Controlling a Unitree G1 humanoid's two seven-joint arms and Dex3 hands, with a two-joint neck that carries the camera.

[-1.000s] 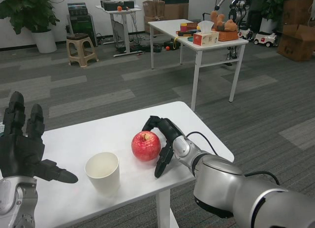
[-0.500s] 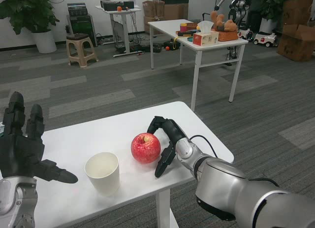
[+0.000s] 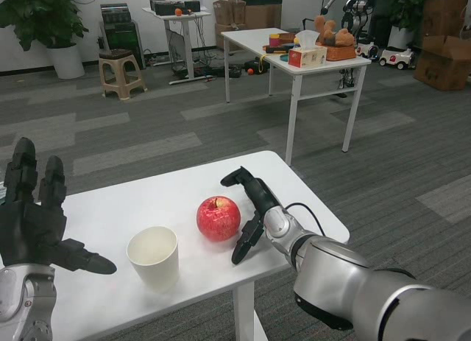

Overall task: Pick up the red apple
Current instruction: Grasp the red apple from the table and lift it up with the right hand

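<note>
Apple (image 3: pixel 218 218) sits on the table (image 3: pixel 110 208), right hand (image 3: pixel 250 208) beside it, fingers (image 3: pixel 245 241) apart, holding nothing.

Grey striped carpet (image 3: pixel 383 127), second white table (image 3: pixel 294 50) (cluttered), plastic stool (image 3: pixel 121 72), potted plant (image 3: pixel 44 20), stacked cardboard boxes (image 3: pixel 441 39).

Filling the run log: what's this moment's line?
round red apple: on table, unheld | right robot hand: open beside it | left robot hand: open

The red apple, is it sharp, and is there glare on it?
Head view: the red apple is sharp, with a soft highlight on its upper skin; the white table is bright but not blown out; a faint shadow lies under the paper cup.
</note>
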